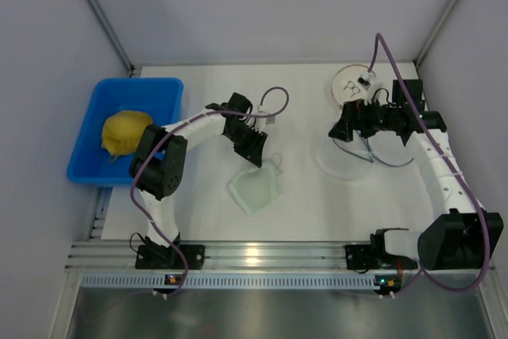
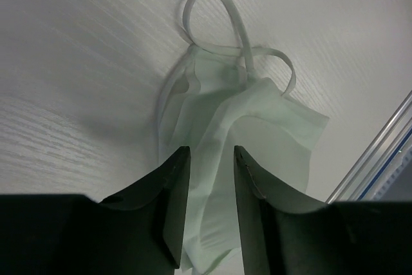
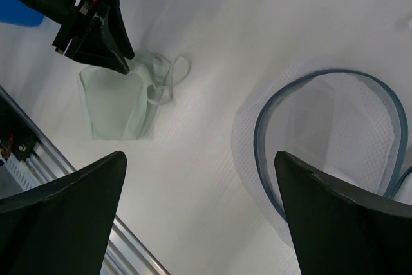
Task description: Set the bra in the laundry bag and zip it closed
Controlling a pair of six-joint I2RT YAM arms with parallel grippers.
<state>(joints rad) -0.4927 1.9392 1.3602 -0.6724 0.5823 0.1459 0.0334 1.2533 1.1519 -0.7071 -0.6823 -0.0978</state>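
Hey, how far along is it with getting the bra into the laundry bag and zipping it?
Nothing is finished yet. In hand: the left gripper, open, straddles a fold of the bra, which lies well apart from the laundry bag. The bag's rim gapes unzipped below the open right gripper. Left: grasp, carry it in, zip.

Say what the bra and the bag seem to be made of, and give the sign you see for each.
Probably thin, soft, matt cloth for the bra: pale mint, it creases and folds limply. Likely synthetic mesh for the bag: white and translucent, with a fine grid of holes.
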